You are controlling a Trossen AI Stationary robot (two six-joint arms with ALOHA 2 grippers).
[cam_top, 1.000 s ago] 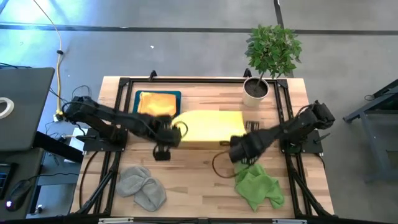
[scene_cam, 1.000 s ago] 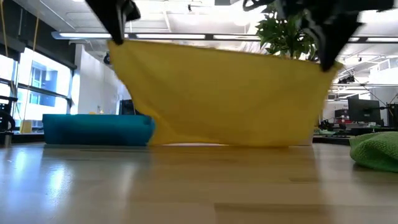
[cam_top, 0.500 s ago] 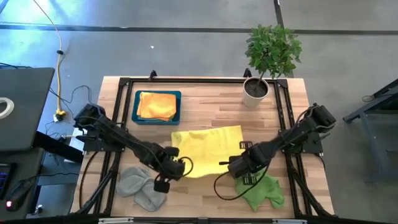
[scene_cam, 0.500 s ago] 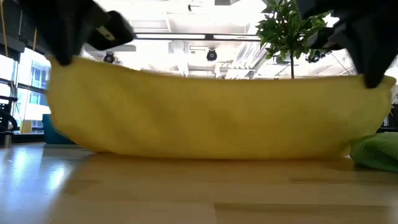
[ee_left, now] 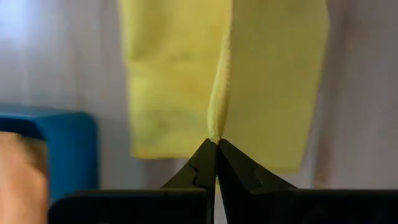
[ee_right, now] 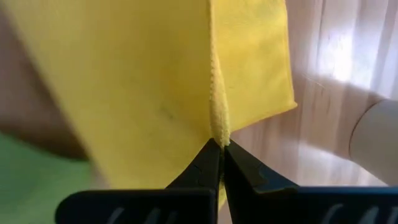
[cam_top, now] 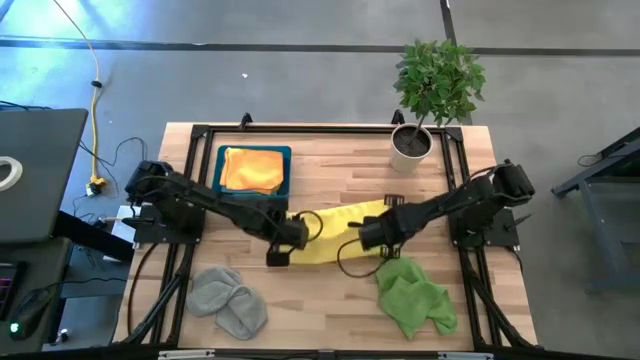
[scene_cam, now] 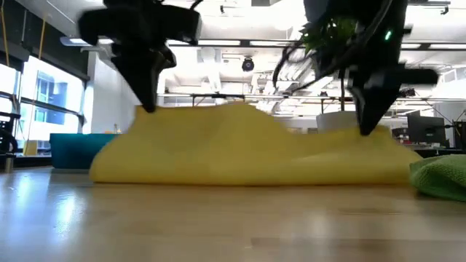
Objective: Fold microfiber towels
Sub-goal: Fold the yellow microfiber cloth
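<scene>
**High view.** Item: yellow towel (cam_top: 335, 235), 1 pc, lying mid-desk, doubled over on itself, between the 2 arms. Left claw (cam_top: 283, 245) pinched on its left end; right claw (cam_top: 362, 237) pinched on its right end. Desk (cam_top: 340, 165): pale wood. Also on it: teal tray (cam_top: 285, 155) w/ orange towel (cam_top: 250, 170) inside, at the far left; grey towel (cam_top: 228, 300) bunched near the front left; green towel (cam_top: 415, 300) bunched at the front right, just beside the yellow one; potted plant (cam_top: 430, 95) at the far right corner.

**Low view.** Yellow towel sits as a low, sagging mound on the desk, top edge lifted at both ends where the claws hold it, bulging up in between, with a dip nearer the right claw. Judged: very light, limp, no stiffness of its own; needs 2 holds to keep an edge straight.

**Left wrist view.** Left claw's fingers (ee_left: 199, 171) closed tight on a thin folded edge; cloth hangs away in 2 layers.

**Right wrist view.** Right claw's fingers (ee_right: 202, 165) closed tight on a fuzzy hem; cloth spreads beyond it.

**Handling note (judgement).** Napped surface grips well, unlikely to slip. Best hold: corners or hem, both layers together; a mid-cloth pinch would only bunch it.
</scene>
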